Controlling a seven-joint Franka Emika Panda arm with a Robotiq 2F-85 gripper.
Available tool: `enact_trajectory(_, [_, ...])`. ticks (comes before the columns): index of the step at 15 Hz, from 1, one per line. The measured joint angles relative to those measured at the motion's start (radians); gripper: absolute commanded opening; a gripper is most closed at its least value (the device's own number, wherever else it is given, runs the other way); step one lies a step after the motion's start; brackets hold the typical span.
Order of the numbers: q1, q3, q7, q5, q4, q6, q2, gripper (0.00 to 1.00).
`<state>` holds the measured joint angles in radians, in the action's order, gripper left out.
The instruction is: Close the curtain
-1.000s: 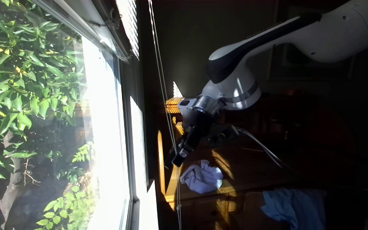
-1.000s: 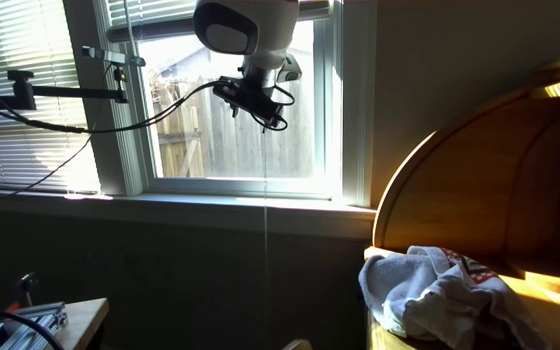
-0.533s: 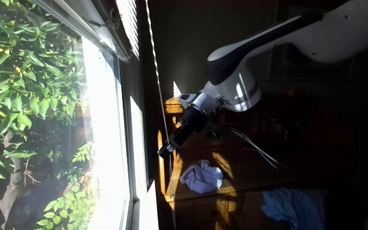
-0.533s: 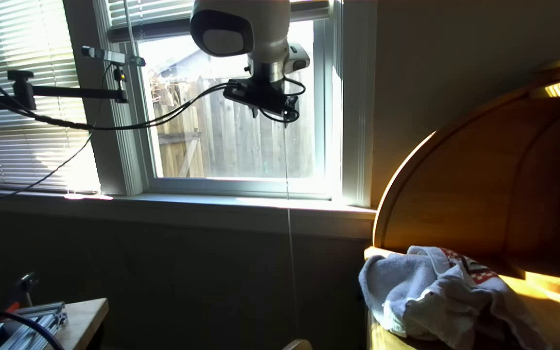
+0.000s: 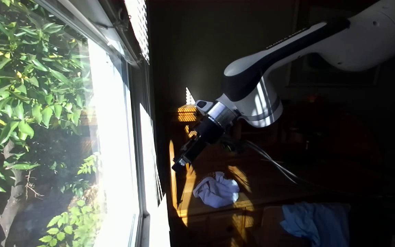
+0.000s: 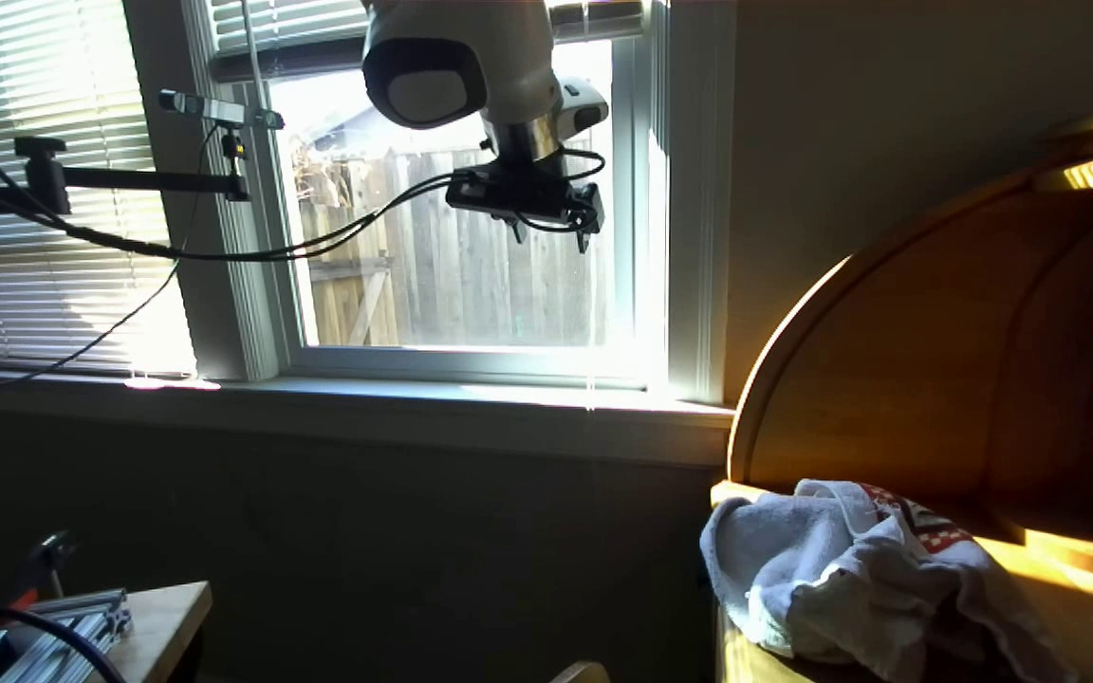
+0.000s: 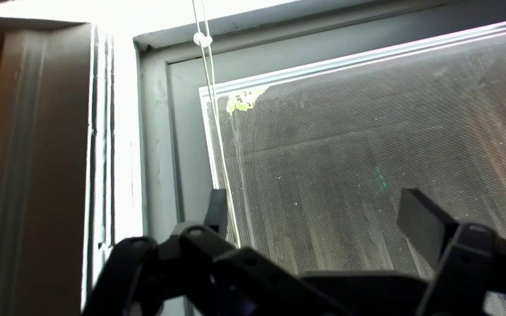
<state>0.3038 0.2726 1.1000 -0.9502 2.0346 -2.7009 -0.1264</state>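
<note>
- Curtain (image 6: 300, 21): raised, higher than the bench (image 6: 162, 617) corner.
- Claw (image 7: 314, 206) apart; cord (image 7: 218, 120) off-centre between, depth unclear.
- Best we centre the cord before pinching, then pull gently.

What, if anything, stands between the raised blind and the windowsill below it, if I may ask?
Nothing visible blocks the raised blind from coming down to the windowsill; the tool is apart, on the room side.

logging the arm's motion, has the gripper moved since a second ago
Yes: in an exterior view, the gripper has shifted rightward in the picture, closer to the right-hand window trim.
</note>
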Motion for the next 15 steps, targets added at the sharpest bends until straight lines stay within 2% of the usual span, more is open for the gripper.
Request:
enact_trajectory(7, [0.0,0.022,0.015,0.001,0.0,-0.013,0.0,1.0])
enact_trajectory(15, [0.002,0.024,0.037,0.01,-0.002,-0.114,-0.013,1.0])
